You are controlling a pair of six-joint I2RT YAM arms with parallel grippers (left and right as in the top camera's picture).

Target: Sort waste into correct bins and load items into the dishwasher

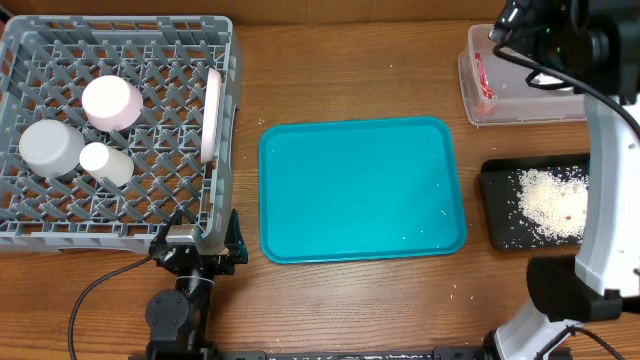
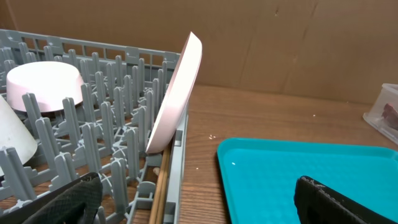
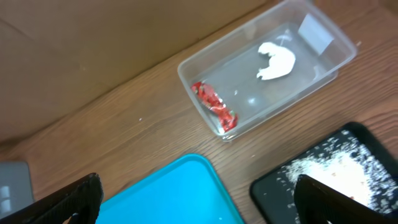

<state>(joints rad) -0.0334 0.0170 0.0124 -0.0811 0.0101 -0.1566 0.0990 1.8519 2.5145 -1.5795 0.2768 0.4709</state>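
A: The rack [image 1: 120, 24] on the left?
B: Grey lattice, white plate [image 2: 177, 93].
A: And rightwards?
B: Teal tray [image 1: 360, 190]; black tray [image 1: 500, 225] speckled with white crumbs [image 1: 552, 203]; clear tub [image 3: 249, 87], red wrapper [image 3: 214, 106], white tissue [image 3: 275, 61].

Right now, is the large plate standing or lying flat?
Standing on edge, slightly tilted; the large plate rests among pegs at the edge of the dish rack.

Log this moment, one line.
grey plastic dish rack: white dishes | clear plastic tub: red wrapper, white tissue | black tray: rice crumbs | left gripper, right gripper: open
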